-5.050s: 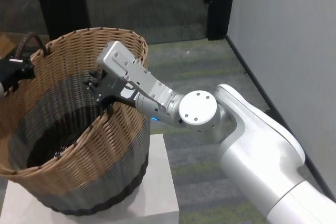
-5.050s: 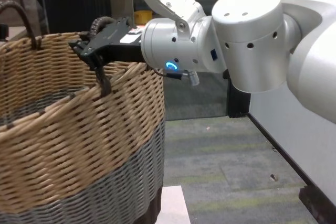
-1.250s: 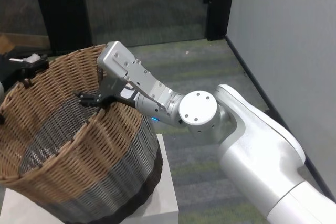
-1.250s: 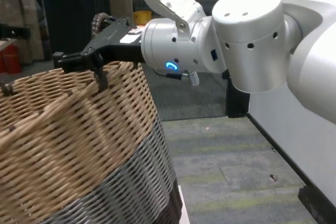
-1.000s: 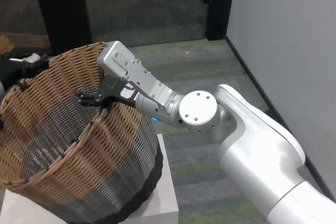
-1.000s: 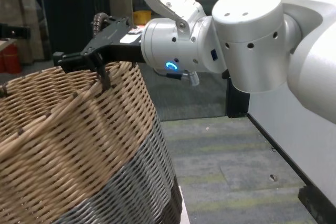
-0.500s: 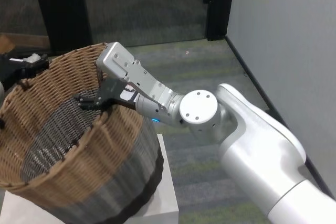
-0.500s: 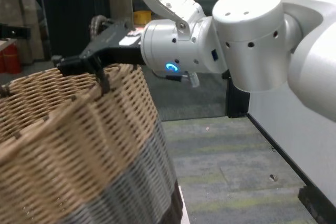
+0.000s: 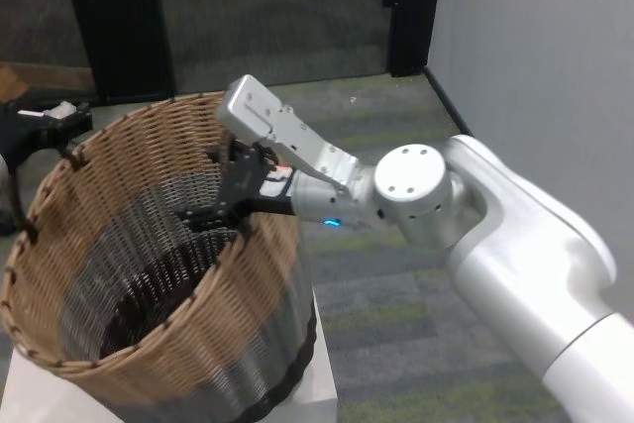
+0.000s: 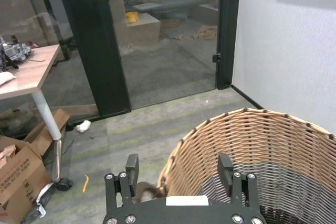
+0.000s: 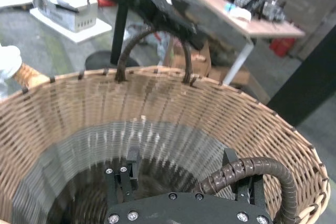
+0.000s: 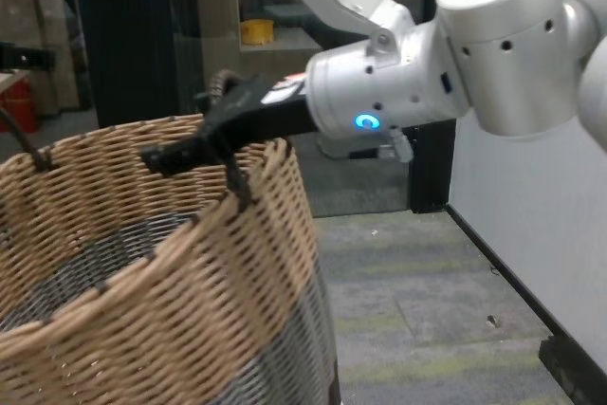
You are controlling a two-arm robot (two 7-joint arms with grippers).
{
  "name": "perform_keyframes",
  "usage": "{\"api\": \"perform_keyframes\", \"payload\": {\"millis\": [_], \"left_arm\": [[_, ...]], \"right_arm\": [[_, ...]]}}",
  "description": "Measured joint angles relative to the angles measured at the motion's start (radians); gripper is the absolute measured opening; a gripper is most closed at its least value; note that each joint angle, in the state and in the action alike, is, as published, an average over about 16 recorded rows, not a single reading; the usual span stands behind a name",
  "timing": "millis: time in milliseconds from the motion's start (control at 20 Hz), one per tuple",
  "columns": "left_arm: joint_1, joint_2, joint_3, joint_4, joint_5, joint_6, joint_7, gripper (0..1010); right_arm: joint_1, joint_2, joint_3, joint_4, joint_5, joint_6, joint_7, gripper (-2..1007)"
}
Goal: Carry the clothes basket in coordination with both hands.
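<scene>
Wicker filled the lower left of the head view: the basket sat on a white block, its mouth tipped a little toward the camera. The right claw reached over the rim on the right side and hung inside the basket, fingers spread wide, holding nothing. The left claw showed only as a black shape at the far left rim, above the loop handle there; from this angle I could not tell whether it touched the handle.

From the left wrist, the left claw stood with both fingers well apart, one either side of the basket rim, gripping nothing. Beyond lay grey carpet, a dark glass door, a table and a cardboard box.

From the right wrist, the right claw was wide open and empty inside the basket, pointing at the grey inner wall. The near handle curved beside one finger. The far handle stood upright on the opposite rim, with the other arm's black claw just above it.

From the chest, the right arm, blue ring lit, stretched leftward, its claw over the near rim beside the handle's root.
</scene>
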Motion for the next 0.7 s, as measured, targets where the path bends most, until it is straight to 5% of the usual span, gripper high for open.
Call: {"api": "perform_keyframes", "payload": {"millis": [300,700], "left_arm": [[0.0,0.0,0.0,0.0,0.0,0.0,0.0,1000],[0.0,0.0,0.0,0.0,0.0,0.0,0.0,1000]], "right_arm": [[0.005,0.058,0.012,-0.03,0.042,0.083,0.048,1005],[-0.013,0.127,0.055,-0.106,0.106,0.191,0.075,1005]]}}
